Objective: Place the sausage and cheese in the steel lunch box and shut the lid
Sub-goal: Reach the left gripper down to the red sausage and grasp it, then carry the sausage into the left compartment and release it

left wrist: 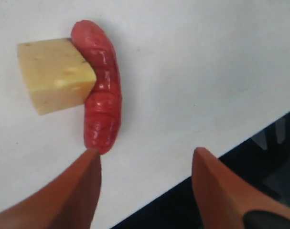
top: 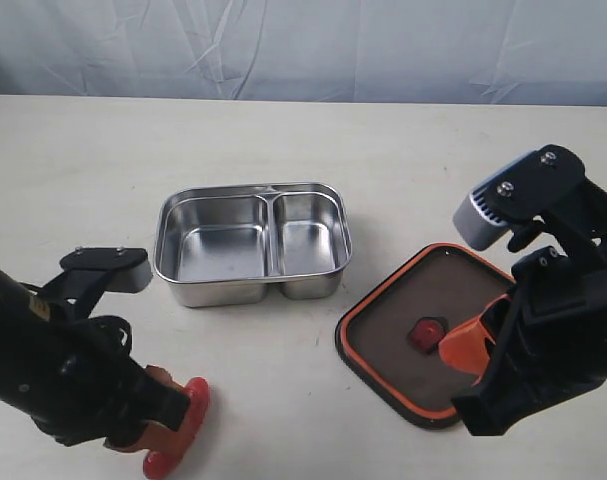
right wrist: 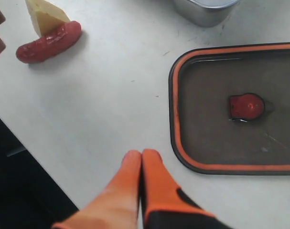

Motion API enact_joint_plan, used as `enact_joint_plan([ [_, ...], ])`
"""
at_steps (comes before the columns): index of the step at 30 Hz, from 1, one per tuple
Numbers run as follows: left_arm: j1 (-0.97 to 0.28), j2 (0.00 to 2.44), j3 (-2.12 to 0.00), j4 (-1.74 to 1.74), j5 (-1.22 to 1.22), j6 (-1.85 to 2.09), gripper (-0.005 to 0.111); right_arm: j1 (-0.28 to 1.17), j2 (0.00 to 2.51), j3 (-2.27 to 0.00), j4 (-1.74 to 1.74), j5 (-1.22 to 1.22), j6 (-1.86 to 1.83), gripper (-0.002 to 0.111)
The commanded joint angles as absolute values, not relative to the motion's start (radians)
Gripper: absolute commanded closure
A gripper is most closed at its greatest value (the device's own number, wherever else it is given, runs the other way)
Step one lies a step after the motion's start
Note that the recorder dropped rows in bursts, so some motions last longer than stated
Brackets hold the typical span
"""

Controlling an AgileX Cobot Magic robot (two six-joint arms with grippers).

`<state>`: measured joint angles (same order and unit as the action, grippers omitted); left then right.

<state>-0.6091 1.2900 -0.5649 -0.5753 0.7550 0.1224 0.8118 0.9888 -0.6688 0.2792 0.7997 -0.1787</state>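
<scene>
Two orange fingers (left wrist: 90,171) of the left gripper (left wrist: 145,160) stand wide apart and empty. One tip is just short of the near end of the sausage (left wrist: 102,107), so the gap sits off to one side of it. Judged step: taking the sausage. Recommended: shift sideways until the sausage lies between the fingers, then close across its narrow width on the free half. The cheese (left wrist: 54,74) touches the far half on one side and would block a finger there. The right gripper (right wrist: 142,160) has its fingers pressed together, holding nothing, near the lid (right wrist: 207,71). The left wrist view alone shows the cheese-to-sausage contact at close range. Only the exterior view shows the box (top: 253,290) with both compartments empty and the lid lying seal-up just beside it on the right arm's side. It also shows the left gripper, and so the food, well apart from the box on the other side; the cheese itself is hidden there.
</scene>
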Motion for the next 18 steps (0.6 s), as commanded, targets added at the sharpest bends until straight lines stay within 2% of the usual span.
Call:
enact_joint_plan([
  [1, -0.657, 1.348, -0.564, -0.518, 0.682, 0.070, 0.052, 0.818, 0.983, -0.665, 0.270, 0.805, -0.180, 0.108],
  [18, -0.661, 1.575, -0.564, -0.551, 0.537, 0.061, 0.052, 0.818, 0.983, -0.665, 0.258, 0.804, -0.180, 0.108],
])
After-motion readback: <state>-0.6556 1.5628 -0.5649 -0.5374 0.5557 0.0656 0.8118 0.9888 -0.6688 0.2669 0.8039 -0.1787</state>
